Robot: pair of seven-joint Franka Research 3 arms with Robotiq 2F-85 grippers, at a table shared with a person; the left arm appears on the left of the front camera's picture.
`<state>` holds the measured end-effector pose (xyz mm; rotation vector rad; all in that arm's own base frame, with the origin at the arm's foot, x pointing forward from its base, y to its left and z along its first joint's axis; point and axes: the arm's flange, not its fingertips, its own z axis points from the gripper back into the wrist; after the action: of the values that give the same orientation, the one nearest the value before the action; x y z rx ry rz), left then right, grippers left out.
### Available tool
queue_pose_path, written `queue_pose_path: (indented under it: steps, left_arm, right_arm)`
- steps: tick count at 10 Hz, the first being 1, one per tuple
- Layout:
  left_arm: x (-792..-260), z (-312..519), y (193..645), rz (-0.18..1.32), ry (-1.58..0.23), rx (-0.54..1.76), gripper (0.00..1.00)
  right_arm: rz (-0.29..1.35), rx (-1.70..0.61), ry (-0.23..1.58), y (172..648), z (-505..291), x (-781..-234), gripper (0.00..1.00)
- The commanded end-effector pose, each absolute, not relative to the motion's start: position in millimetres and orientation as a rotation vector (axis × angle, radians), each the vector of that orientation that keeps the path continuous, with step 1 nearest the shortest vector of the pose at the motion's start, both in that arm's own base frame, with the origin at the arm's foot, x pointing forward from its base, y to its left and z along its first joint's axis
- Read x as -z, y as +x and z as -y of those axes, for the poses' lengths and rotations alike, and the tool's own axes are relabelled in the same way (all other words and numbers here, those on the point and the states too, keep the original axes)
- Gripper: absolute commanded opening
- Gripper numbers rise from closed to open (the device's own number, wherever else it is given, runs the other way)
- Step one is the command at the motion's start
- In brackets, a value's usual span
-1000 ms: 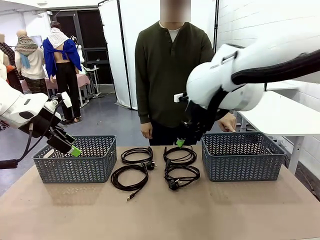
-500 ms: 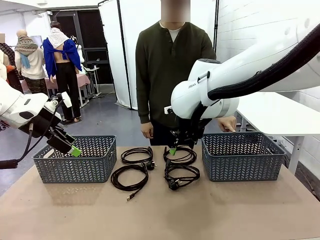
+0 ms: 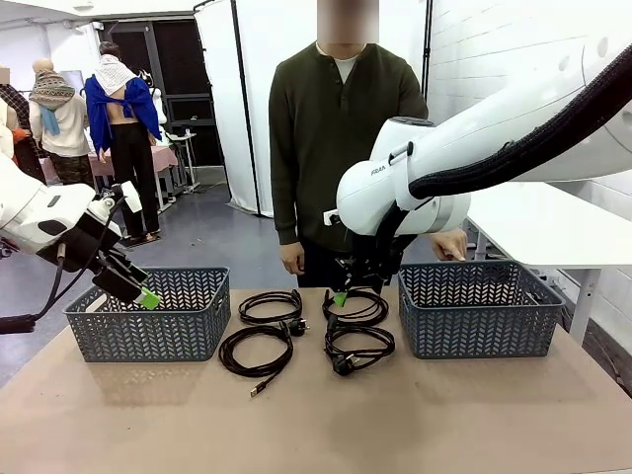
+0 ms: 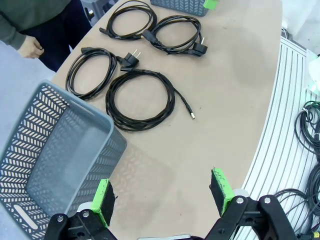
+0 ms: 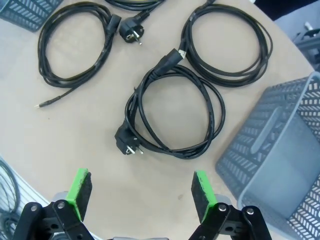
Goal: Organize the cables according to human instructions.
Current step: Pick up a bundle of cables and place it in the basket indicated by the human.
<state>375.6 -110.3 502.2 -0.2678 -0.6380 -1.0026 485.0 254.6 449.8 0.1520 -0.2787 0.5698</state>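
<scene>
Four black coiled cables lie mid-table between two baskets: far left [image 3: 270, 306], far right [image 3: 355, 307], near left [image 3: 255, 352] and near right [image 3: 358, 349]. My right gripper [image 3: 346, 293] hangs open high above the table, short of the near right cable. From the right wrist camera, the right gripper [image 5: 141, 194] stands open above bare table, with a plugged cable [image 5: 175, 112] just ahead of it and another cable [image 5: 227, 42] beyond. My left gripper [image 3: 138, 289] is open in the air high over the table in front of the left basket [image 3: 148, 316]. In the left wrist view, the left gripper [image 4: 162, 196] holds nothing, and a cable [image 4: 141, 100] lies ahead.
A grey basket [image 3: 479, 308] stands at the right of the table. The person stands at the far side, one hand [image 3: 449, 242] behind the right basket and the other hand [image 3: 289, 259] hanging down. The table's front half is bare.
My right arm has moved slightly left and down. The left arm has stayed still.
</scene>
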Motion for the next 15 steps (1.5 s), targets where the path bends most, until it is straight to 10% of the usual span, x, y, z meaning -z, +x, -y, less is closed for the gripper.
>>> queue_pose_path:
  steps: [1,15]
  left_arm:
    - [-498,107,377,0.645,-0.287,1.020,1.00]
    - [-498,107,377,0.645,-0.287,1.020,1.00]
  right_arm:
    - [0.277,-0.571,0.152,484,-253,-451,1.00]
    - [0.174,-0.207,0.117,535,-316,-390,1.00]
